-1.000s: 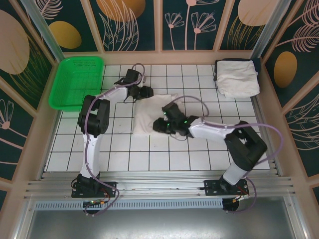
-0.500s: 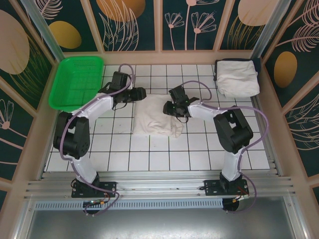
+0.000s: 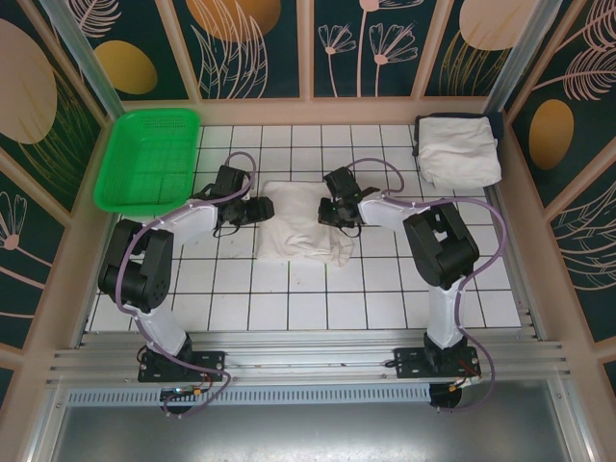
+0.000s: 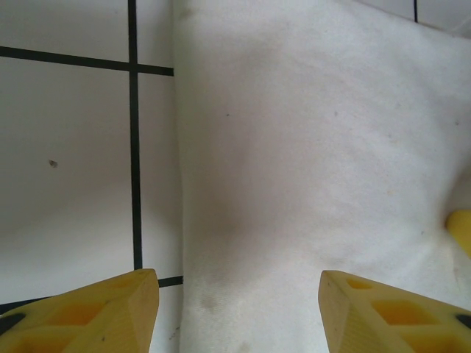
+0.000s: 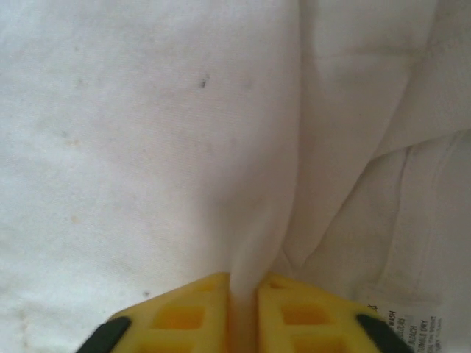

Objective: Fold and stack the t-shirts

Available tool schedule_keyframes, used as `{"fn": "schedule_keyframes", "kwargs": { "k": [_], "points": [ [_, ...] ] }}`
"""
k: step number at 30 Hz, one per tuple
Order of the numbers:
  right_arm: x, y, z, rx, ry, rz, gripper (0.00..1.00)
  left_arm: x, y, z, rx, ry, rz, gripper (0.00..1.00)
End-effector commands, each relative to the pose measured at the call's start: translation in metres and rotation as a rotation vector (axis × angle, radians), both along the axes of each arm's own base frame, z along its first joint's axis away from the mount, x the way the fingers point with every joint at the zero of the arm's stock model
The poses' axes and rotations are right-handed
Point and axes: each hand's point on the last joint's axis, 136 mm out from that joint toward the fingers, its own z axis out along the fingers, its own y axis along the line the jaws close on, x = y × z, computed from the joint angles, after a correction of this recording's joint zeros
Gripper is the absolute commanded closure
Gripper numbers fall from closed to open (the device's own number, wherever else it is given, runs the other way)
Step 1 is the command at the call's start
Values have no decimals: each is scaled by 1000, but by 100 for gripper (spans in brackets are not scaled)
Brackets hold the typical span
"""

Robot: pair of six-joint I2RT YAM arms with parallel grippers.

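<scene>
Your left end effector stands with fingers apart over the left edge of the folded t-shirt at the middle of the table; your right end effector is clamped on a raised fold at that shirt's right side; a second folded t-shirt lies in the far right corner.

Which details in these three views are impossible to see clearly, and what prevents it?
- Right wrist view: the t-shirt has a label; its print is too small and the bottom edge cuts it off.
- Left wrist view: a yellow piece at the right edge is cut off; unidentifiable.
- Top view: the layers in the folded stack, far right corner, are too small to count.
</scene>
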Motion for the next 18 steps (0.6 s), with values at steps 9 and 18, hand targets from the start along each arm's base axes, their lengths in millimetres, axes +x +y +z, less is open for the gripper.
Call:
{"fn": "schedule_keyframes", "kwargs": {
  "k": [9,18],
  "points": [
    [-8,-19,87,73,-166,-59,100,13,10,2,10,-15,37,41],
    [-20,-23,82,134,-146,-53,100,11,-5,-3,-88,4,17,42]
  ]
}}
